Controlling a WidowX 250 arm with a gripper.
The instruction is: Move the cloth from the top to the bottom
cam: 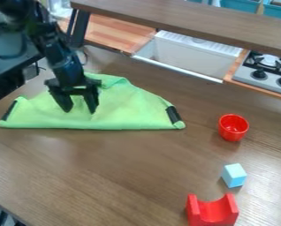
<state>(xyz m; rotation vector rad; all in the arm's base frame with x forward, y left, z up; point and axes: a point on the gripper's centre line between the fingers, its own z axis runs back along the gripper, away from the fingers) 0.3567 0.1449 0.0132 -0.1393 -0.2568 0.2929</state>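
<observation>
Red cup (233,135) is standing upright, right of the green cloth (134,110). Sink (193,57) and stove (249,73) are sitting behind the brown table (107,176). Gripper (80,105) is hanging at cloth's left half, fingers spread wide; contact unclear. Cloth is lying upper left, wood stretching from it toward the near edge. Light-blue block (233,175) is sitting lower right.

Green cloth (128,110), black-banded at two corners, loosely folded on brown table (101,176).
</observation>
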